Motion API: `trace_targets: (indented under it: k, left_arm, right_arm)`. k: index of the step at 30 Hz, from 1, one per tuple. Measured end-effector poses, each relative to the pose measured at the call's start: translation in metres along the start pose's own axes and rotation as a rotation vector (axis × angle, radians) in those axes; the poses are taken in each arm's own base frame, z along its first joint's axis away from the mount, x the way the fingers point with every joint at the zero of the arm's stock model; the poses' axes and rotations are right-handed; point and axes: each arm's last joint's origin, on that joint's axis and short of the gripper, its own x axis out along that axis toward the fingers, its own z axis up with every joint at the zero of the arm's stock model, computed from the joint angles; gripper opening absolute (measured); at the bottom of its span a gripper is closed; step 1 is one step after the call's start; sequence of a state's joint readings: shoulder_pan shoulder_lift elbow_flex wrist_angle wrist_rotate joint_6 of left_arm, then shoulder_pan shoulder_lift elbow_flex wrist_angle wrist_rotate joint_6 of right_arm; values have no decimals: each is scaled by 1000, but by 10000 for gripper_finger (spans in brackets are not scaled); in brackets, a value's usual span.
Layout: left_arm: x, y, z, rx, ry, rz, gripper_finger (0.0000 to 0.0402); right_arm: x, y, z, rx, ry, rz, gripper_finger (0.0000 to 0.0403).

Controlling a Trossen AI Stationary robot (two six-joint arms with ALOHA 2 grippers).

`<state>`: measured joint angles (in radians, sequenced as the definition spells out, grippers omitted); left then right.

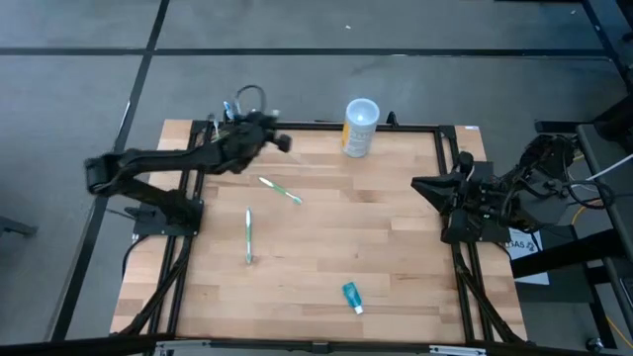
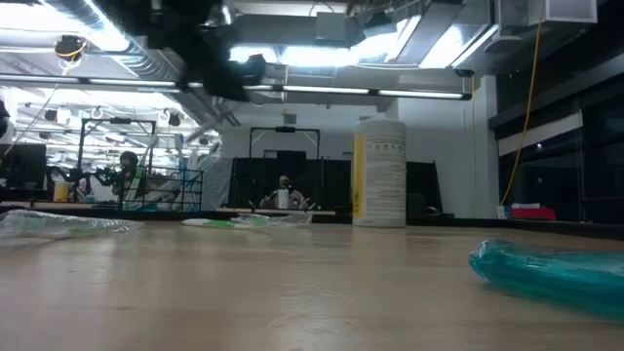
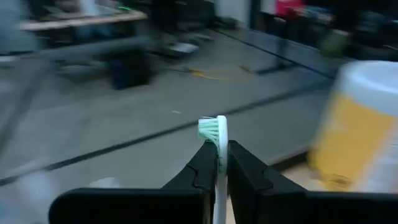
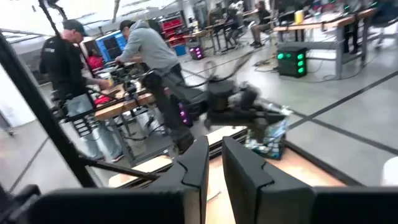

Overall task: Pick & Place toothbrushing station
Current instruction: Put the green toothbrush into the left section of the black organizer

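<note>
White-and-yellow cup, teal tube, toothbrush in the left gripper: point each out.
White-and-yellow cup [image 1: 360, 128]: high view, on its side wall.
Teal tube [image 1: 351, 294]: high view, on its teal body.
Toothbrush [image 3: 211, 129]: left wrist view, on the bristle head above the left gripper [image 3: 222, 163].

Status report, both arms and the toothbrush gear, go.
Left gripper shut on white green-bristled toothbrush, raised near white-and-yellow cup. Right gripper idle at table edge. Two toothbrushes on table; holder not seen.
</note>
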<state>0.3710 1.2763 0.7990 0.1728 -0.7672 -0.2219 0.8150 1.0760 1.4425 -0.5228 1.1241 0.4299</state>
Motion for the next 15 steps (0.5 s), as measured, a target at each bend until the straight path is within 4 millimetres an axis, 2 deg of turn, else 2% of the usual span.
trace_targets:
  k: [6, 10, 15]
  left_arm:
    - [-22, 46, -6, -30, -74, 295, 14]
    - [-28, 63, -11, -92, -133, 458, 14]
    - [-24, 79, -26, -224, -219, 569, 14]
  right_arm:
    - [-2, -2, 2, -31, -31, -58, 49]
    - [-2, -3, 4, -35, -47, -77, 49]
    - [-2, -2, 8, -31, -71, -91, 49]
